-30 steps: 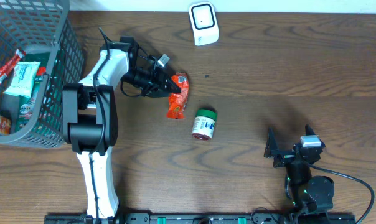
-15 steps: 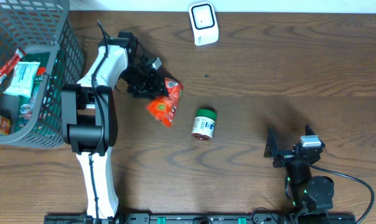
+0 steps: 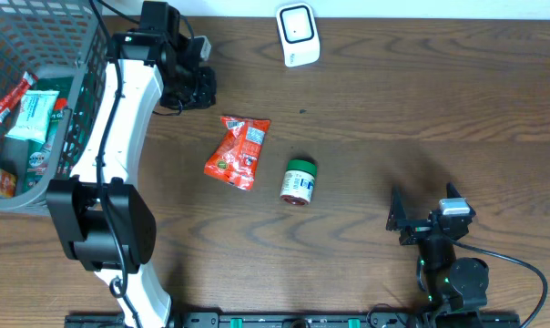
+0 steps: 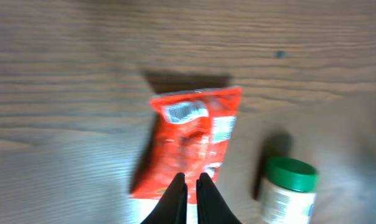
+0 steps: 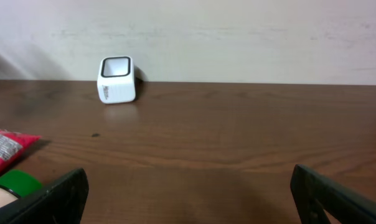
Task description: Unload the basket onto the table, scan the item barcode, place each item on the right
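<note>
The dark wood-grain surface (image 3: 393, 109) carries a crinkly red packet (image 3: 238, 151), lying left of centre. The left gripper (image 3: 200, 88), pressed together and empty, hangs upper left. The right gripper (image 3: 424, 208) is spread, lower right. Likely between grasps: next, pinch the packet and face its barcode to the small boxy white scanner (image 3: 296, 34).

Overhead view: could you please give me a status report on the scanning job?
Left gripper shut, empty, clear of red packet. Right gripper open, empty. Packet flat on table, beside green-lidded jar. Path to scanner clear.
</note>
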{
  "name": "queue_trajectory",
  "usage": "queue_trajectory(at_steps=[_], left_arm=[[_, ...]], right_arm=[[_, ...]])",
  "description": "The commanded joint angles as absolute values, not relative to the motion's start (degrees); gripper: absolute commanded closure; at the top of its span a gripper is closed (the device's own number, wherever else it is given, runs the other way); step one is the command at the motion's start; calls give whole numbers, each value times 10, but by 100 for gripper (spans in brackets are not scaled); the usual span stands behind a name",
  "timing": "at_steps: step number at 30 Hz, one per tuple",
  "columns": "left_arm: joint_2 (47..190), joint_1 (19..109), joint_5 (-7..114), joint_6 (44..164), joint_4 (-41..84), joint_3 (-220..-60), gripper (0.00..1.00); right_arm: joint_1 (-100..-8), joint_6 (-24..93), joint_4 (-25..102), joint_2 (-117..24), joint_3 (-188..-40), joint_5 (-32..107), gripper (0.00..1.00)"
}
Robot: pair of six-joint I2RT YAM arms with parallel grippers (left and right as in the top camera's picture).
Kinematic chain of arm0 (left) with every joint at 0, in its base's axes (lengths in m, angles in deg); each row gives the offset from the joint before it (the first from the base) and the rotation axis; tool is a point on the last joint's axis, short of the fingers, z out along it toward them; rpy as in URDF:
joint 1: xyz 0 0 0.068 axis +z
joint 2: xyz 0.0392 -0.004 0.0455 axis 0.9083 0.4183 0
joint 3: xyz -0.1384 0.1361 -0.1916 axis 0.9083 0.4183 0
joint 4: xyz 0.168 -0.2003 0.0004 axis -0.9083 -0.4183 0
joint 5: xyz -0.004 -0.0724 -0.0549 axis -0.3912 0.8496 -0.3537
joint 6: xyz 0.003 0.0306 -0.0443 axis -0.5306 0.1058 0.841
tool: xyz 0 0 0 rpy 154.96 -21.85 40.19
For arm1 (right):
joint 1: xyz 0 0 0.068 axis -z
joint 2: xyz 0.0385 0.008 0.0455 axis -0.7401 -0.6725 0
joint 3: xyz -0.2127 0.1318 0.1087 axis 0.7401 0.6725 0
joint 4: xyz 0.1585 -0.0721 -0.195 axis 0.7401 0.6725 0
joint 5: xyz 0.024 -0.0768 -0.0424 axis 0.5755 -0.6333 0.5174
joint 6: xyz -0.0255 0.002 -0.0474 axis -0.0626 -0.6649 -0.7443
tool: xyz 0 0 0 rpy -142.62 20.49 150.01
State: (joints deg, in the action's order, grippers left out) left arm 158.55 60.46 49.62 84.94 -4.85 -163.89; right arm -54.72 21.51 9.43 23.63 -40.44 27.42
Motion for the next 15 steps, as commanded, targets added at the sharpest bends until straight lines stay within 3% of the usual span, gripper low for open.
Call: queue_trajectory(at_steps=[1,15], left_arm=[[1611,599,574,865,-53,-1619,92],[1669,573,594,865,0,-1528,92]], right_arm=[[-545,210,96,239,-404,273,1],[-545,210,96,239,-404,273,1]])
